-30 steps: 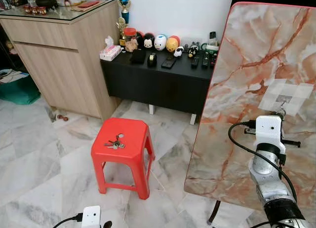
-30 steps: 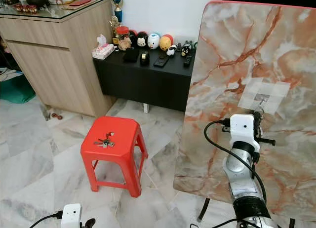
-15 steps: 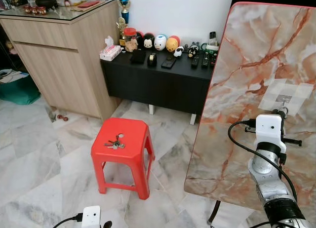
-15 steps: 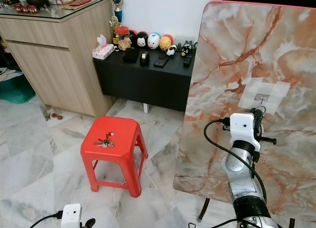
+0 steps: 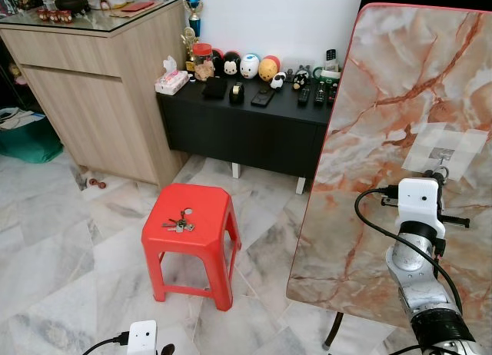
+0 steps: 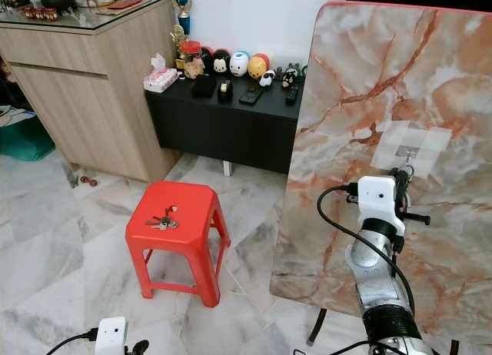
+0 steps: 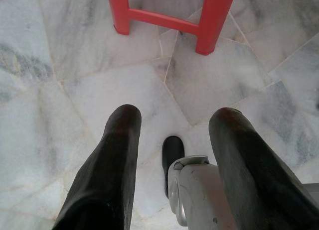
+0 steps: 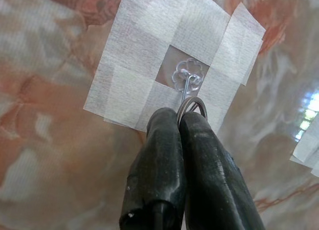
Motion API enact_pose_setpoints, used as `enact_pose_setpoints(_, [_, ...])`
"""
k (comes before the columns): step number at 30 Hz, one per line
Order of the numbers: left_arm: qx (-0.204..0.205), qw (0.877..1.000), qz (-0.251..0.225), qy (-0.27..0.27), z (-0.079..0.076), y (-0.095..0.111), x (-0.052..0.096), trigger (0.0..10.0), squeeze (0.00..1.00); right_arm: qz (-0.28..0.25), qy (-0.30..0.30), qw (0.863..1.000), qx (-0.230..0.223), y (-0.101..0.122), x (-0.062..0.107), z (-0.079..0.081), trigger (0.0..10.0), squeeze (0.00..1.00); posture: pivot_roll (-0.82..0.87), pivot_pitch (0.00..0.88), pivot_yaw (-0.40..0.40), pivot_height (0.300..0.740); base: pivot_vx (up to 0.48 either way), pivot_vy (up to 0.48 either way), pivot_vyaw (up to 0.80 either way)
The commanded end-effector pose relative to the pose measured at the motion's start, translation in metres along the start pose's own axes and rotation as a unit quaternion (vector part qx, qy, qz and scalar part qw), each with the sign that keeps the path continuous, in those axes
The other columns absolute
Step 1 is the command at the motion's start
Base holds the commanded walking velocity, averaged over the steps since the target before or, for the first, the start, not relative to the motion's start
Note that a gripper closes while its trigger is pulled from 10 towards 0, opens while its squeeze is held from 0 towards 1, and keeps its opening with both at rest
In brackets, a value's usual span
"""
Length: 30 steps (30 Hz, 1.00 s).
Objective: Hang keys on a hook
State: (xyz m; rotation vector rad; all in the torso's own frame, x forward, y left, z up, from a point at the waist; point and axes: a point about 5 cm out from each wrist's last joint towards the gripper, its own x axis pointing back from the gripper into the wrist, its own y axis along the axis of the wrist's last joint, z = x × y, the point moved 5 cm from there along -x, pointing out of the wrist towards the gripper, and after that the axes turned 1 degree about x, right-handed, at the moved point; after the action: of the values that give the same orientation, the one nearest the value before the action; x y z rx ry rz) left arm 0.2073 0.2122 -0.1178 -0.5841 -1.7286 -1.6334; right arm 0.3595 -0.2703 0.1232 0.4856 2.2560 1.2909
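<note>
Ring (image 8: 192,106) of keys sits pinched in the closed jaws of the right gripper (image 8: 180,121), touching the hook (image 8: 187,80) on the marble board (image 5: 400,101). Left gripper (image 7: 174,140) hangs low with jaws open. More keys (image 5: 178,223) lie on the stool (image 5: 207,240).

bright even daylight, sharp head views, soft shadows, close fingers blurred

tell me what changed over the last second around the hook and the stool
The right gripper has barely moved and stays at the hook on the marble panel, its fingers still shut on the key ring just below the hook. The left gripper stays low over the floor, open. Another bunch of keys lies unmoved on the red stool.
</note>
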Motion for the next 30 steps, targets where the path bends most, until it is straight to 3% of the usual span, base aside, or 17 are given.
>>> enact_pose_setpoints(1, [-0.002,1.000,0.001,-0.004,-0.001,0.001,0.000,10.0,0.00,-0.010,-0.008,1.000,-0.006,0.007,-0.001,-0.001,10.0,0.00,0.02,0.000,-0.036,0.740,0.000,0.000,0.00])
enact_pose_setpoints(12, [-0.002,1.000,0.002,-0.005,-0.002,0.001,-0.001,10.0,0.00,0.004,-0.009,1.000,-0.012,0.000,0.004,-0.002,10.0,0.00,0.02,0.000,-0.037,0.740,0.000,0.000,0.00])
enact_pose_setpoints(30, [-0.003,1.000,0.000,-0.006,-0.003,0.002,-0.001,10.0,0.00,-0.001,-0.012,1.000,0.004,0.006,-0.007,-0.003,10.0,0.00,0.02,0.000,-0.035,0.740,0.000,0.000,0.00])
